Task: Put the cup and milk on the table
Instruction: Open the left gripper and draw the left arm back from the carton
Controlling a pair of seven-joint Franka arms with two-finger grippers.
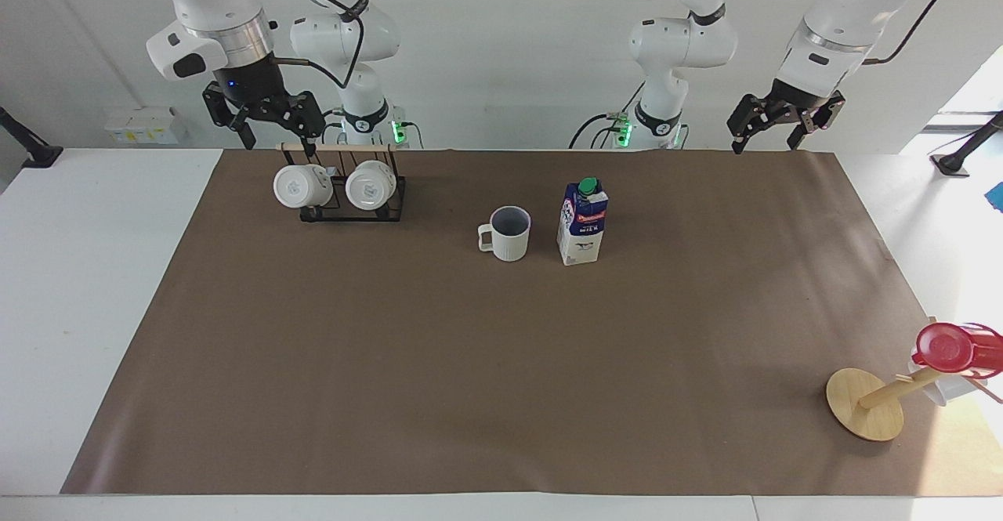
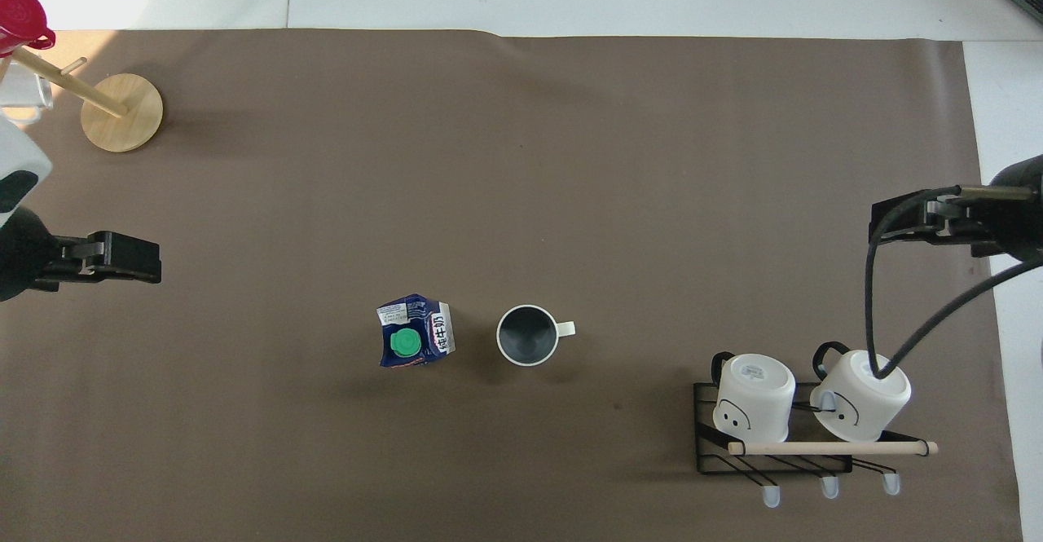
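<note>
White walls back a white table (image 1: 94, 286) overlaid with a wide brown sheet (image 1: 486, 364). Cup (image 1: 508, 233) and milk (image 1: 582, 221) stand upright on the sheet, side by side without touching, at mid-table on the half nearer the robots; the milk is toward the left arm's end, and the cup's handle points toward the right arm's end. Neither is held.

Left gripper (image 1: 771, 143) hangs raised over the sheet at the left arm's end, about midway between its near and far sides, fingers spread, holding nothing. Right gripper (image 1: 278, 145) hangs high over the sheet, farther from the robots than the black mug rack (image 1: 353, 208), fingers likewise apart and empty.

Two white mugs (image 1: 302, 186) with drawn faces sit in the rack. A wooden stand (image 1: 866, 403) carrying a red cup (image 1: 946, 348) occupies the sheet's corner farthest from the robots at the left arm's end.
</note>
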